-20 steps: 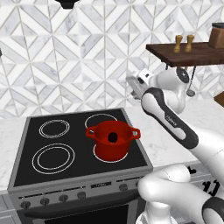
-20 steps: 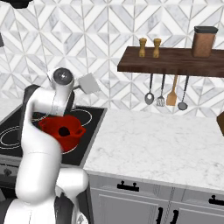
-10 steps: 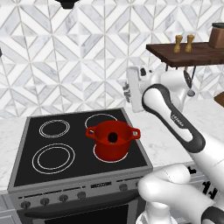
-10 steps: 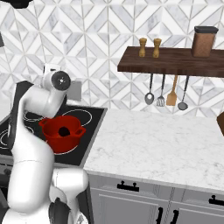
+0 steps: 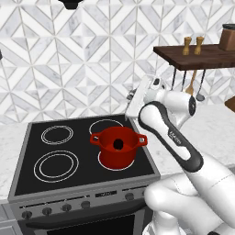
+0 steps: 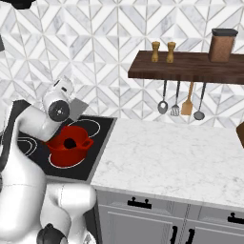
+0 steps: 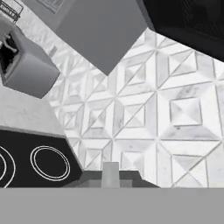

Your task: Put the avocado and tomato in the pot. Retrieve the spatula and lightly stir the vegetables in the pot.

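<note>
Pot: the red pot [image 5: 118, 147] stands on the front right burner of the black stovetop [image 5: 32, 158], upright, its two loop handles out to the sides; in the right base view it [image 6: 69, 145] sits at the stovetop's near right corner, just beside the marble counter [image 6: 181, 162].
Avocado: a small dark lump [image 5: 118, 144] lies on the pot's red floor, also seen from the right [image 6: 70, 142].
Spatula: the pale grey flat blade [image 5: 137, 98] is raised above and behind the pot, near the tiled wall, at the end of the arm; from the right it [image 6: 77, 107] shows just beside the wrist. In the hand view its handle [image 7: 110, 174] rises between the finger tips and a grey wall cabinet fills the top.
Gripper: the gripper [image 7: 110, 181] is closed narrowly on the spatula's handle, held high over the back of the stove.
Shelf: a dark wooden shelf [image 6: 190, 66] holds two shakers [image 6: 163, 51] and a brown canister [image 6: 222, 45].
Hanging tools: a steel ladle [image 6: 163, 106] and a wooden spatula [image 6: 188, 106] hang below the shelf with others.
</note>
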Tool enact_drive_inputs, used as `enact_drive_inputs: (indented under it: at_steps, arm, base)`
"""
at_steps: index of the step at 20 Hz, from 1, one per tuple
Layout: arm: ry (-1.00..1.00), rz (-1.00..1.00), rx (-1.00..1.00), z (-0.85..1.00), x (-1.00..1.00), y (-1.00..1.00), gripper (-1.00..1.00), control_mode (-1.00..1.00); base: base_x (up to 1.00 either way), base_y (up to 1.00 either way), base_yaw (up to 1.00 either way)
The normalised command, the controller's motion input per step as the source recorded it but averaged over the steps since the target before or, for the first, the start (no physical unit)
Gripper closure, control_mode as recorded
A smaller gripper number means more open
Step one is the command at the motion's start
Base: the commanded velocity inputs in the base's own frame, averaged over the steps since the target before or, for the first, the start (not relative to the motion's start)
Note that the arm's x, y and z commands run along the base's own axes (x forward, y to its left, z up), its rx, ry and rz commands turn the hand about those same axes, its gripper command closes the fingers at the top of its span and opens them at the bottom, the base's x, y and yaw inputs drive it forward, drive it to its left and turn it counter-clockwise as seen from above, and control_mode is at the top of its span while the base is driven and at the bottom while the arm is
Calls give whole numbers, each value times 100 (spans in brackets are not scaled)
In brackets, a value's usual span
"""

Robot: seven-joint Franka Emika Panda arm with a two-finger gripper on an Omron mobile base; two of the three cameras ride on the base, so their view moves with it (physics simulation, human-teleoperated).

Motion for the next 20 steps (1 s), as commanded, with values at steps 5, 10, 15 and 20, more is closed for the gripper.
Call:
enact_drive_inputs:
  at_steps: [5,10,15,20]
  arm:
    - [22,-61,33,0,0,42,100,-100]
    - [10,-43,47,0,-13,26,100,-100]
    - [1,-14,57,0,14,6,100,-100]
    - [4,-7,55,-12,9,-7,100,-100]
  base:
    - [0,0,0]
    - [0,0,0]
    - [0,0,0]
    - [0,0,0]
